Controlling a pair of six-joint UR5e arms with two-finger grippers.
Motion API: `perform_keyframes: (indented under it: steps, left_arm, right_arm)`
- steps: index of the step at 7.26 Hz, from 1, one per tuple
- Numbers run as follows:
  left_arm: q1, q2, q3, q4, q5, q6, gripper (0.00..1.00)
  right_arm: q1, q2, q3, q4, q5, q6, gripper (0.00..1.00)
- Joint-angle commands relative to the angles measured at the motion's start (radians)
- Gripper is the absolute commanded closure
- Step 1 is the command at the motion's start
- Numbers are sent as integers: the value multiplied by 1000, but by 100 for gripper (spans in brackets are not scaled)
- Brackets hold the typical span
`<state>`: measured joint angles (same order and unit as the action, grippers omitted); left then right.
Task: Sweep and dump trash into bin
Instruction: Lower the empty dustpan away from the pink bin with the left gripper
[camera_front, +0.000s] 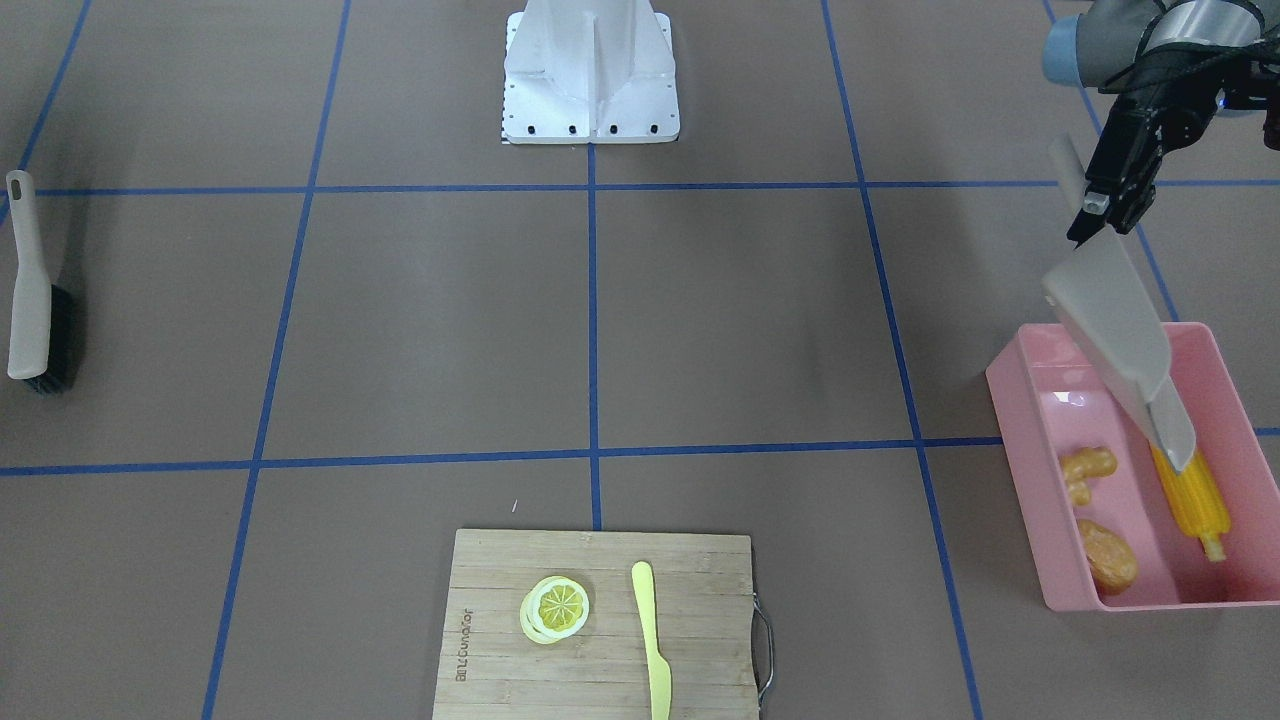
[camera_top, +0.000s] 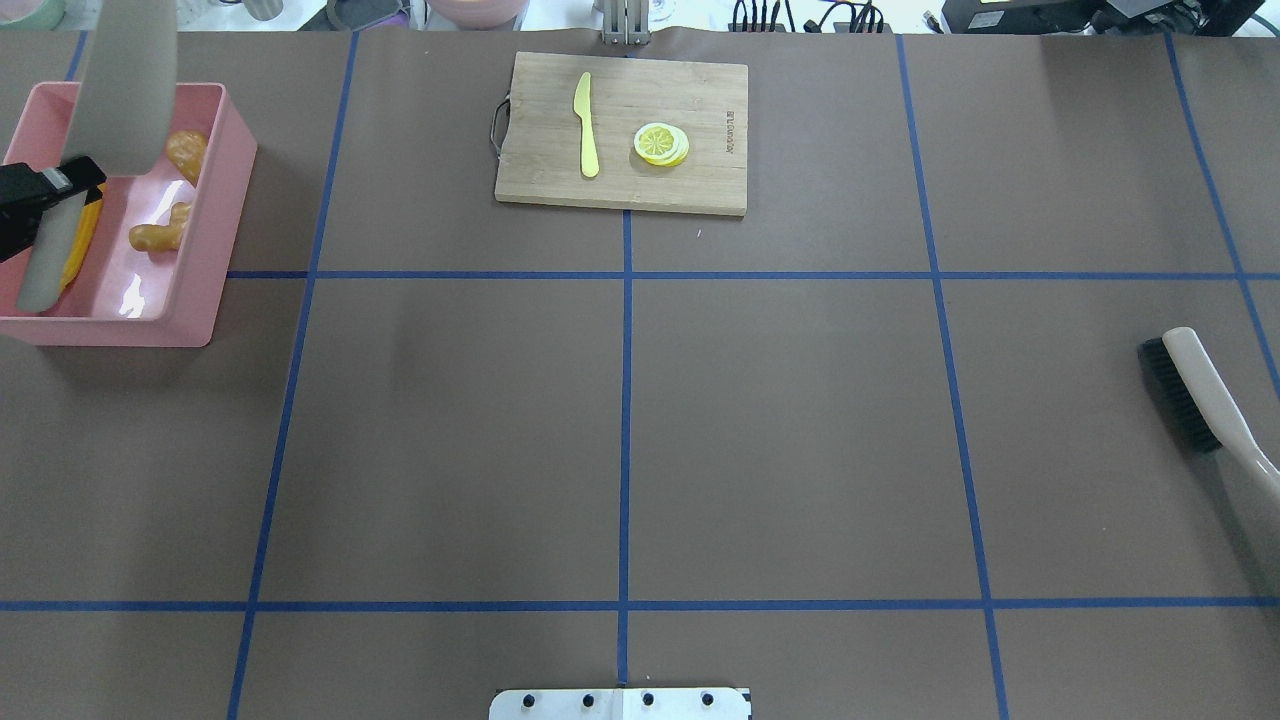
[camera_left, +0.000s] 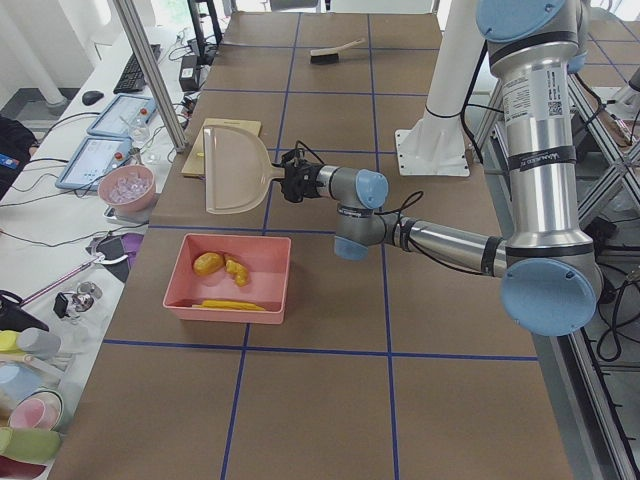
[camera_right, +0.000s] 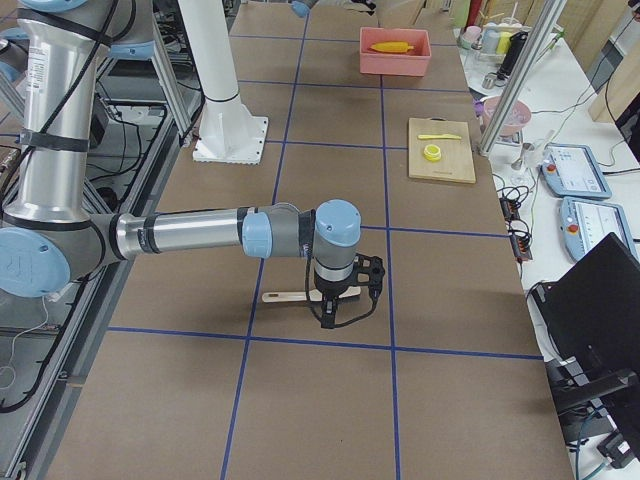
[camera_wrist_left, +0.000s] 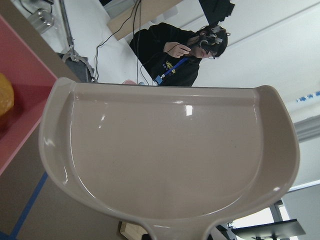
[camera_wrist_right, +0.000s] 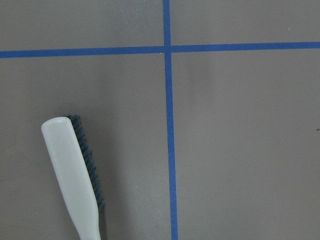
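Trash is all in the pink bin (camera_front: 1022, 480). The corn cob (camera_front: 1190, 500) lies along one long wall, right under the dustpan (camera_front: 1110, 320) lip. The ginger root (camera_front: 1088, 470) and potato (camera_front: 1107, 555) sit against the opposite wall, off to the side of the lip.

The dustpan is in the air above the bin, turned on its side with its lip toward the operators' edge, clear of the walls. Left gripper (camera_front: 1100, 215) has its fingers pinched on the dustpan handle.

Right gripper (camera_right: 332, 312) hangs over the far end of the table, just above the brush (camera_front: 30, 290), which lies flat on the table. It shows only in the side view, its fingers spread wide.

Well away from the dustpan, at the operators' edge, is a bamboo cutting board (camera_front: 600, 640) with a lemon slice (camera_front: 555, 610) and a yellow knife (camera_front: 650, 640) on it. A person (camera_wrist_left: 185, 55) in black shows past the pan rim in the left wrist view.
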<state>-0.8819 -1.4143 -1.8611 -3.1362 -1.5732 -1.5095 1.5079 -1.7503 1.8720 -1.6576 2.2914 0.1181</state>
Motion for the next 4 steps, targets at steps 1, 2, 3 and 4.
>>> perform_keyframes:
  steps: [1,2,3,4]
  left_arm:
    - [1,-17,2,5,-18,342,100]
    - [1,-17,8,17,-31,506,100]
    - [1,-18,11,21,-31,707,100]
    - [3,-20,16,28,-31,918,100]
  right_arm:
    - [0,3,-2,-1,5,2,0]
    - [0,5,-1,-1,7,2,0]
    - [0,6,2,-1,7,2,0]
    - [0,5,2,-1,8,2,0]
